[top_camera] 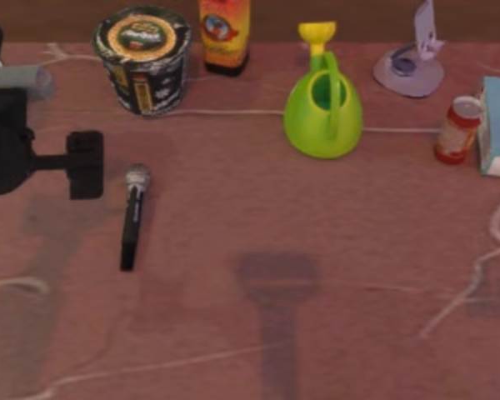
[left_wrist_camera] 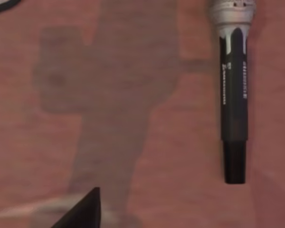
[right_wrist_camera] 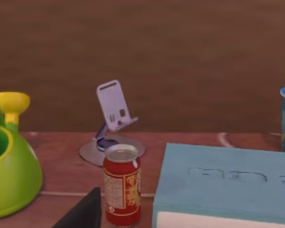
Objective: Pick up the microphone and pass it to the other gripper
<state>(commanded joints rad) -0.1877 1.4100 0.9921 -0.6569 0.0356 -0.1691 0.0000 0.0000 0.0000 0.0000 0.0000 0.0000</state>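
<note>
One gripper is at work: the left gripper [top_camera: 85, 164] hangs over the table's left side, just beside the mic [top_camera: 133, 215] and not touching it; whether its fingers are parted I cannot tell, since the top view shows only a black block and the left wrist view only one dark fingertip [left_wrist_camera: 85, 211]. The mic lies flat on the table [top_camera: 317, 250], silver head toward the cup [top_camera: 143, 58], black handle pointing to the near edge. The gripper sits off to one side of the mic, so a straight descent would likely miss or clip it and roll it away. A pinch too near the round head could slip off. The right gripper is not seen in the top view; its wrist view faces the can [right_wrist_camera: 122, 185] and box [right_wrist_camera: 228, 183], so a handover needs it brought well across.
</note>
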